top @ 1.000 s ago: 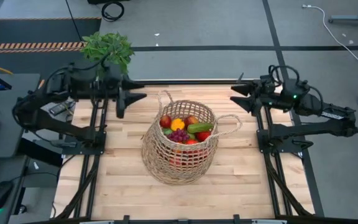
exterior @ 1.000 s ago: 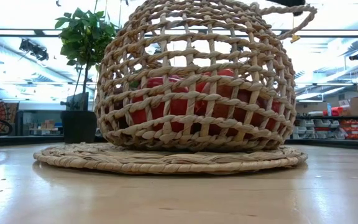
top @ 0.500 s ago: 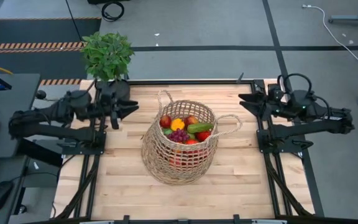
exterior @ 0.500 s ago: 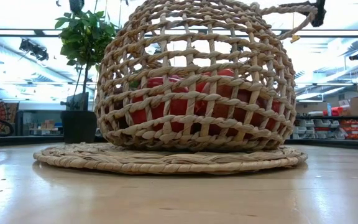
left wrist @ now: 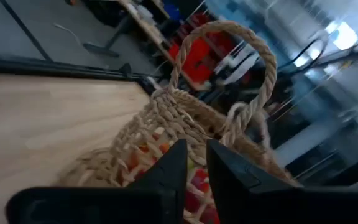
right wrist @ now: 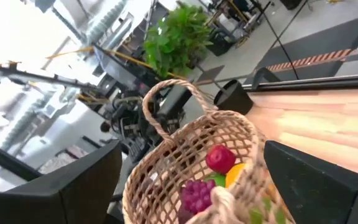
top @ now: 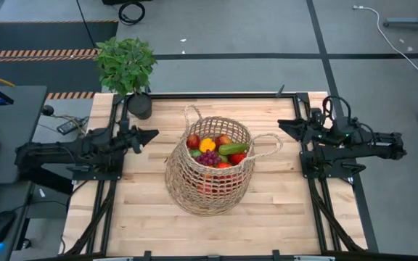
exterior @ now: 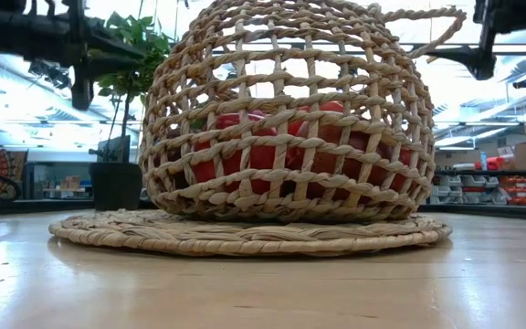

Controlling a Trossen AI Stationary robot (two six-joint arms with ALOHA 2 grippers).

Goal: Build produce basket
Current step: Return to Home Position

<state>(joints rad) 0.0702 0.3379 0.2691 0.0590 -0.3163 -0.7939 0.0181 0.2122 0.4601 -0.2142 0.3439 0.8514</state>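
1. Wicker basket (top: 210, 177) stands upright mid-counter (top: 144, 217), between the two arms and touching neither.
2. Produce (top: 212, 152) is piled inside it: red apple (top: 193, 141), orange-yellow fruit (top: 207, 145), cucumber (top: 234, 148), purple grapes (top: 209, 157). Low view shows more red pieces through the weave.
3. Left end effector (top: 149, 134) is over the counter's left side, near the basket, tips aimed at it. Fingers nearly closed, holding nothing.
4. Right end effector (top: 285, 127) is by the right edge, near the basket's loop handle (top: 271, 145) but apart from it. Fingers spread wide, empty.
5. Potted plant (top: 127, 65) sits at the far-left corner, beyond the left arm, apart from the basket.
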